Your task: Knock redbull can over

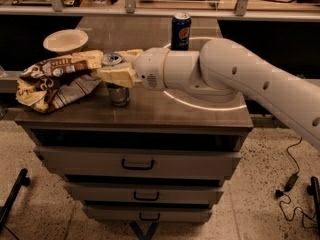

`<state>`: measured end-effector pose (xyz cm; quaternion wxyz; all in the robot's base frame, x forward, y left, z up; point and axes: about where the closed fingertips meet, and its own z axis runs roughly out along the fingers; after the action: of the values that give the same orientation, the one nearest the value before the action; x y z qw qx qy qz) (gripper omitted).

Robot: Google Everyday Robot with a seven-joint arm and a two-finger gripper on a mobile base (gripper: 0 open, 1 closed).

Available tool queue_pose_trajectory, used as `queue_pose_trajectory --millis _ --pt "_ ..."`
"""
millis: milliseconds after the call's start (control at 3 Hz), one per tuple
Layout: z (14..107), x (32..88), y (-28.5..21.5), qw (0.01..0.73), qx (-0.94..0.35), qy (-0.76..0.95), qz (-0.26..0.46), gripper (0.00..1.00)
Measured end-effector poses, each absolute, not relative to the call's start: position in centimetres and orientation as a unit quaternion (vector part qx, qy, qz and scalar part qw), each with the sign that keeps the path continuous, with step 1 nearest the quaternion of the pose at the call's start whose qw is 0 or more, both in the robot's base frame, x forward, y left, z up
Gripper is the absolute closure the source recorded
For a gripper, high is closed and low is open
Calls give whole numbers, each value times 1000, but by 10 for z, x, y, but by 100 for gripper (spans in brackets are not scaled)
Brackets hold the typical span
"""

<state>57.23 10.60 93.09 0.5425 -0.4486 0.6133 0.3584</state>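
Note:
The redbull can (119, 93) stands upright on the left part of the cabinet top (180, 111), with its silver top showing. My gripper (111, 65) is at the can's upper half, and my white arm reaches in from the right. It is closing. One cream finger (116, 76) crosses in front of the can. The other finger (131, 53) lies behind the can. I cannot tell whether either finger touches the can.
A dark-blue Pepsi can (181, 30) stands at the back middle. A crumpled brown snack bag (52, 80) lies just left of the redbull can. A white bowl (65, 40) is behind the bag. Drawers (137, 162) are below, and a cable (287, 184) lies on the floor at right.

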Motion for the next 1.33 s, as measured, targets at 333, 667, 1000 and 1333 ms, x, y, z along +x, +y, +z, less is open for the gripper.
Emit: queue_pose_trajectory --millis 333,667,1000,1333 --pt "928 585 100 539 -432 617 377 87" --pt "944 599 100 528 -446 615 378 100" --pt "965 630 90 499 -504 614 346 100" --pt "976 659 77 467 -554 622 298 100"
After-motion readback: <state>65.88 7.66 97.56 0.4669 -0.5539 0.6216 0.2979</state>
